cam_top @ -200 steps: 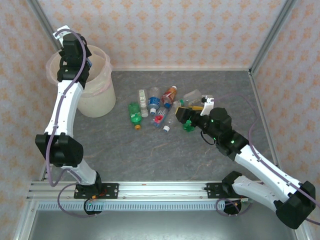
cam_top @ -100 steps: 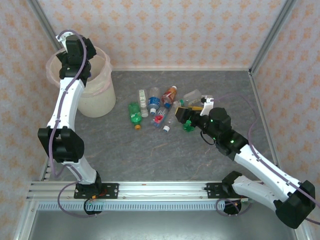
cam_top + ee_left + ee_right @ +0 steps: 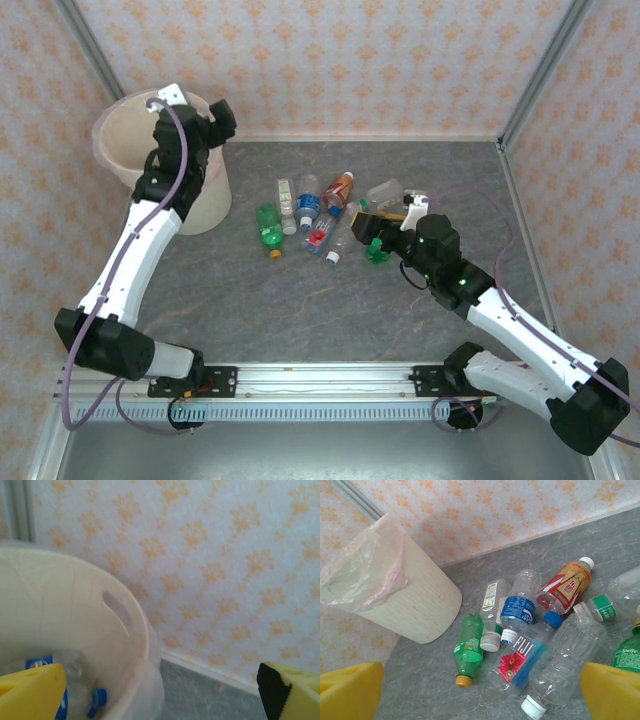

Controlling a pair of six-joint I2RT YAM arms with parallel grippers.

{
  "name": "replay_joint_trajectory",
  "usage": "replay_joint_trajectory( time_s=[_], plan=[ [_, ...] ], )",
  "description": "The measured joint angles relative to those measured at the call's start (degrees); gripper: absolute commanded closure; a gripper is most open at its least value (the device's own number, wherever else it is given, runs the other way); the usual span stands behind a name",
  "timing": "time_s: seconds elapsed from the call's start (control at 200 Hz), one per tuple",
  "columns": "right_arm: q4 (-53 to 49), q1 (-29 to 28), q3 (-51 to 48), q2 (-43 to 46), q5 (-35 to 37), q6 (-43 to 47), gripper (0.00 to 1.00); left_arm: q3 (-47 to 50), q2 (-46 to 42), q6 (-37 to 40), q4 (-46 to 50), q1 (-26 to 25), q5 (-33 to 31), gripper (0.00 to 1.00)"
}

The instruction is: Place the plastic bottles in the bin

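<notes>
Picking: judged the step in hand for the right gripper [image 3: 480,690], which is poised well above the bottles [image 3: 315,212] heaped on the table [image 3: 250,295], well apart from the bin [image 3: 207,205].
Right jaws: spread wide, nothing held.
Left gripper [image 3: 160,692]: held at the bin's rim, fingers wide apart, nothing between them.
Doing it well: one bottle should be singled out, likely the Fiji bottle [image 3: 520,655] or the clear bottle [image 3: 565,652] touching it, both nearest the fingers. The body should be spanned across its width and closed on gently, since thin plastic may be crushed or squirted out. A straight descent is advised, so that neighbours are not pinched too.
Right wrist view: labels, caps and which bottles touch are given more finely than from above.
Left wrist view: the bin's inside is opened up, with a blue-capped bottle [image 3: 75,696] lying at the bottom.
Top view: both arms and the stretch from heap to bin are laid out at once.
</notes>
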State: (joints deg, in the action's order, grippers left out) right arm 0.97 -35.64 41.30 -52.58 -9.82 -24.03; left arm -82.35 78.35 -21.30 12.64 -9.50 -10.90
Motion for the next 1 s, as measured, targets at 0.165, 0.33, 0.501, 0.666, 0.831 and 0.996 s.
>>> replay_joint_trajectory(
  time_s=[0.165,0.33,0.501,0.666,0.831,0.996],
  plan=[
    [0.0,0.0,0.0,-0.81,1.9,-1.29,0.0,9.6,-4.68,-2.73,-2.49,-2.56,2.36,0.01],
    [-0.02,0.02,0.0,-3.78,4.92,-3.3,0.0,17.27,-8.61,-4.2,-5.75,-7.3,4.81,0.01],
    [-0.04,0.44,-0.04,-6.75,7.98,-5.27,0.0,24.85,-11.72,-4.9,-9.16,-12.5,6.64,0.01],
    [-0.09,3.17,-0.04,-9.92,9.68,-6.82,0.0,30.95,-13.79,-5.31,-10.97,-17.27,7.28,0.01],
    [-0.07,8.0,-0.04,-13.46,9.77,-8.04,0.02,35.76,-15.69,-5.92,-13.51,-20.35,7.93,0.01],
    [0.26,12.79,1.09,-19.74,6.86,-9.73,0.06,40.22,-17.51,-6.43,-16.09,-21.42,9.09,0.01]
  ],
)
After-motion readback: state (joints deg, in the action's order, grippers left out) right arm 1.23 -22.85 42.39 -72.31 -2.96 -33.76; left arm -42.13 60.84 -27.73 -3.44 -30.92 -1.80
